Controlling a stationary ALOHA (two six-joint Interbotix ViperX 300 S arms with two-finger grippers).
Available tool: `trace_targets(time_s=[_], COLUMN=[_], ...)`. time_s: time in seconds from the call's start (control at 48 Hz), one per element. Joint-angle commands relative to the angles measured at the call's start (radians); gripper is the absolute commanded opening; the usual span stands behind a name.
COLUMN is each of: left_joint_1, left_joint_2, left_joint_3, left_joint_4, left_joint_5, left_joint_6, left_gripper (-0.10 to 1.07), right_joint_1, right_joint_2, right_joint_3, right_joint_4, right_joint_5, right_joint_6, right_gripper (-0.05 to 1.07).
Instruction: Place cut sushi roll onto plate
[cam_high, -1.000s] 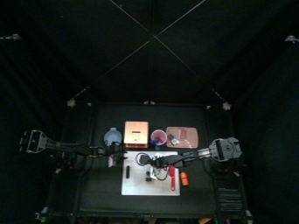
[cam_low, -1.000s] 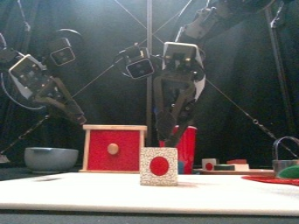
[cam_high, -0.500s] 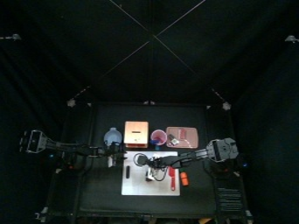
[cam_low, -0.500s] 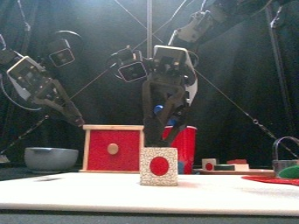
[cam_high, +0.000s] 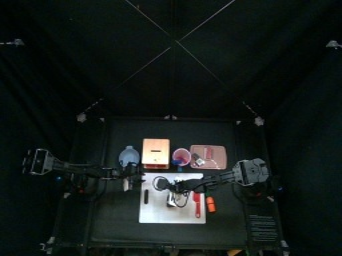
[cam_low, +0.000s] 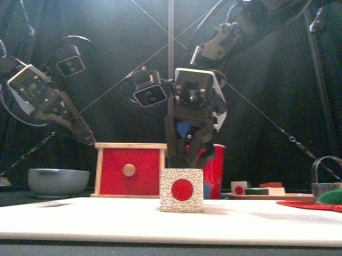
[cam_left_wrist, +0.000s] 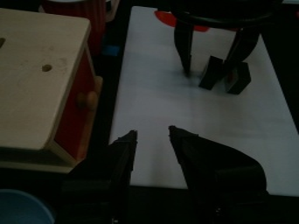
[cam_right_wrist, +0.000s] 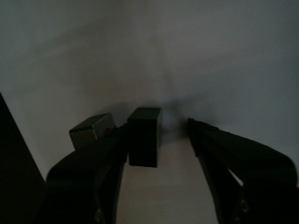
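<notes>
Overhead, the right gripper (cam_high: 175, 190) hung over the white board (cam_high: 154, 208) at lower centre, while the left gripper (cam_high: 131, 179) rested at the board's left edge; the plate (cam_high: 213, 155) sat up and to the right of the board, well apart from the work.

In the front view, at centre, the right gripper (cam_low: 191, 150) pointed down behind a speckled block (cam_low: 182, 190) that hid the board surface, so contact could not be judged there.

Across the left wrist view, the left jaws stood spread over bare board, holding nothing. In the upper right, the right gripper (cam_left_wrist: 212, 63) straddled the cut sushi roll (cam_left_wrist: 226, 75), two dark pieces side by side.

In the right wrist view, the jaws were parted around one upright piece (cam_right_wrist: 142, 136), the second (cam_right_wrist: 93, 130) just beside the left finger (cam_right_wrist: 98, 163). That finger risked nudging or toppling the neighbour if it opened wider, and a squeeze on only the piece's edge could let it slip on the way to the plate.
</notes>
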Motion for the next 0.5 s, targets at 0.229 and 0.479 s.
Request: trace_targets(time_s=[0.229,0.479], left_joint_1=[-0.002,0.003], left_joint_2=[-0.003,-0.002], left_joint_3=[-0.009,-0.009], left_joint_4=[0.0,0.0], left_joint_5=[0.006,0.006], left_joint_6=[-0.002,0.0], left_gripper=[0.77,0.77], right_joint_1=[-0.038,-0.169], right_joint_2=[-0.216,-0.491], right_joint_3=[0.138,0.41], right_joint_4=[-0.005,0.025], right_joint_5=[0.032,0.041], right_joint_6=[0.003,0.002], right_gripper=[0.74,0.73])
